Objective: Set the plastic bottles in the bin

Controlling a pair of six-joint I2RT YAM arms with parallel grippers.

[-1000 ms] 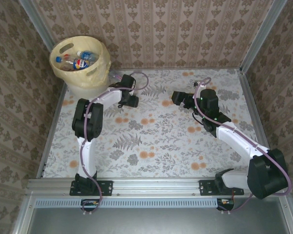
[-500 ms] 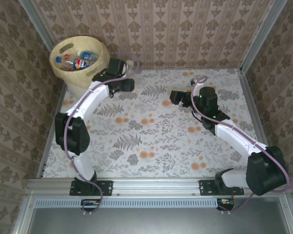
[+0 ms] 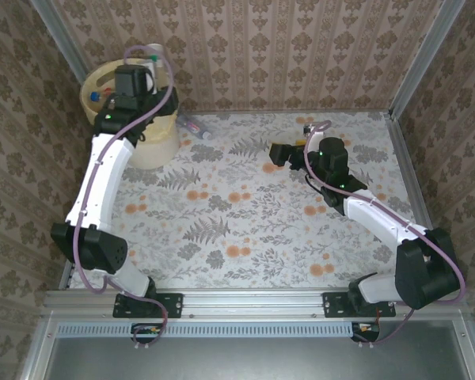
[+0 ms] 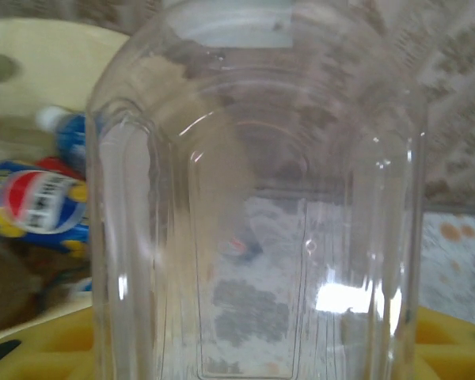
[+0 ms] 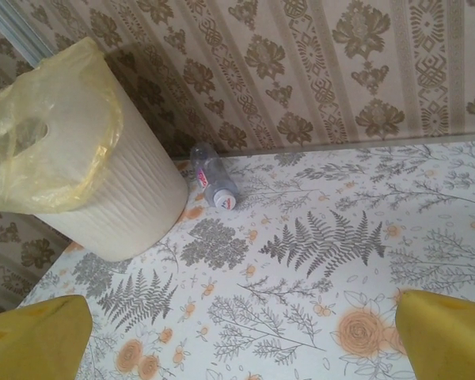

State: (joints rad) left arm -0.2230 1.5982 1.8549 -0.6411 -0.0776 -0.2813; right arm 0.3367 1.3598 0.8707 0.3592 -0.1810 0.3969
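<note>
My left gripper (image 3: 142, 75) clamps a clear bottle (image 4: 253, 206) over the bin (image 3: 154, 138), a Pepsi bottle (image 4: 39, 210) lying inside, while my right gripper (image 3: 279, 152) hangs wide open above the table (image 3: 245, 229), a stray bottle (image 5: 214, 186) lying beside the bin.

Top external: fixed high behind the arm bases (image 3: 146, 303), looking steeply down, far enough back to take in the whole table (image 3: 245, 229) and the papered walls (image 3: 301, 47). Left wrist: hard up against a clear bottle (image 4: 253, 222), facing through it to the wall and table beside the bin (image 4: 39, 71) (all behind it is blurred); right wrist: low over the table, facing the far left corner at middling range. Shared ground: the bin in all three views, the small bottle (image 5: 212, 184) lying near the far wall in top and right wrist
</note>
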